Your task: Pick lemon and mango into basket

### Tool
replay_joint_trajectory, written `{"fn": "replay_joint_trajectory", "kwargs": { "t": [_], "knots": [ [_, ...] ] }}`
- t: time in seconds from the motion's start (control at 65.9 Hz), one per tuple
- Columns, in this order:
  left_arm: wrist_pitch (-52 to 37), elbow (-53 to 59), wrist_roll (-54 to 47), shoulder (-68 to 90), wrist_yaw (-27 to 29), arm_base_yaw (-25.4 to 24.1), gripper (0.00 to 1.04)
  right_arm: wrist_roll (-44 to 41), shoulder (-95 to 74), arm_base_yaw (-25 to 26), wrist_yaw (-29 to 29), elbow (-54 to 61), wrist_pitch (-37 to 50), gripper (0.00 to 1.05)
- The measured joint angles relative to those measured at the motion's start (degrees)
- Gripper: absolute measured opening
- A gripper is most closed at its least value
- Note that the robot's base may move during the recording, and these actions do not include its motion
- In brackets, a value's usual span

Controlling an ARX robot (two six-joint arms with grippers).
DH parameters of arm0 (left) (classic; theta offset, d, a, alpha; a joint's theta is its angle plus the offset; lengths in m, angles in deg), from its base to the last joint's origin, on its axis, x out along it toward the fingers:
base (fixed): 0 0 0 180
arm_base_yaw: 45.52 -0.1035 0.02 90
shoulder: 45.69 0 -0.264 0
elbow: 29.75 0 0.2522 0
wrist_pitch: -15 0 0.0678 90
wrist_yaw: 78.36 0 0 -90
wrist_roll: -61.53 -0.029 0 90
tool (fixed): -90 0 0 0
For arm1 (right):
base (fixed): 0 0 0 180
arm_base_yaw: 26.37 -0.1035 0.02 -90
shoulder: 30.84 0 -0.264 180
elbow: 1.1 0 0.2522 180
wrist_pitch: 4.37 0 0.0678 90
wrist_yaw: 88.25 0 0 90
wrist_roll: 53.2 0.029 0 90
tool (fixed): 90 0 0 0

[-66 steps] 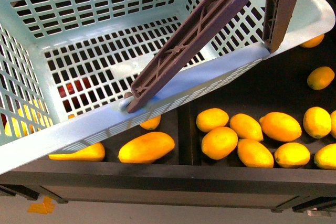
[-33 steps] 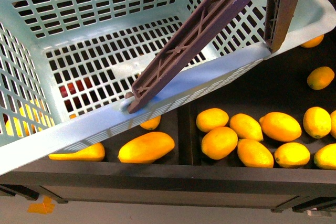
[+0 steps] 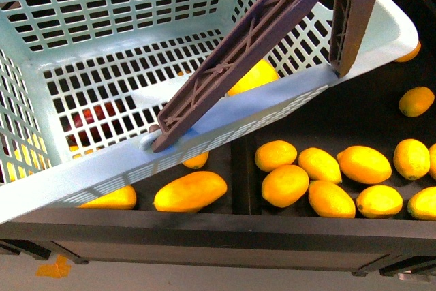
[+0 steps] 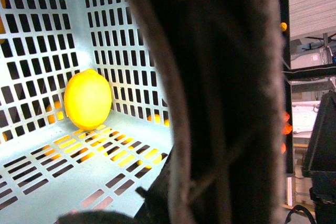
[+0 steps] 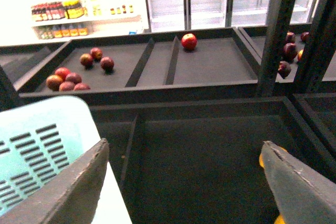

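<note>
The basket (image 3: 82, 168) fills most of the front view. It is tilted, and its brown-grey handles (image 3: 238, 52) rise out of the top of the picture. Below it is a dark tray (image 3: 204, 236) split into compartments. Neither pincer shows in this view.

The right gripper (image 5: 182, 148) is spread wide with nothing between its fingers (image 5: 79, 182). One rounded corner of the basket lies just beside one finger. A sliver of yellow fruit (image 5: 262, 160) shows beside the other. An empty-looking dark compartment lies ahead of the fingertips. Red apples (image 5: 189, 41) sit in trays well beyond that.

A blurred dark mass close to the lens covers much of the left wrist view. I cannot tell whether it is a finger or a handle, so I cannot tell how the left pincer stands or what it grips.

Ahead of that wrist, the lemon (image 4: 87, 99) rests on the basket floor, touching a slotted wall near a corner.

Long yellow mangoes (image 3: 190, 191) lie in the tray under the basket's near rim. Smaller yellow ovals (image 3: 285, 185) are heaped in the neighbouring compartment. Red fruit (image 3: 95, 115) shows only as slivers through the floor slots, beneath the basket.
</note>
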Motion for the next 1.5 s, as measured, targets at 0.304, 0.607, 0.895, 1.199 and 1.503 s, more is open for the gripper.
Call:
{"fn": "replay_joint_trajectory", "kwargs": {
  "t": [0.304, 0.607, 0.895, 1.199, 1.503],
  "knots": [
    [0.00, 0.02, -0.13, 0.00, 0.31, -0.11, 0.04, -3.06, 12.09, 5.66, -5.29, 17.59, 4.02, 0.23],
    [0.00, 0.02, -0.07, 0.00, 0.13, -0.11, 0.04, -3.41, 21.79, 8.63, -8.35, 26.10, 2.95, 0.02],
    [0.00, 0.02, -0.11, 0.00, 0.39, -0.15, 0.04, -3.43, 31.19, 13.40, -13.03, 30.86, -1.84, 0.02],
    [0.00, 0.04, 0.00, 0.00, 0.15, -0.13, 0.04, -3.45, 35.93, 13.44, -13.11, 32.30, -4.46, 0.36],
    [0.00, 0.04, 0.00, 0.00, 0.13, -0.13, 0.04, -3.45, 35.98, 13.44, -13.09, 32.30, -4.50, 0.86]
  ]
}}
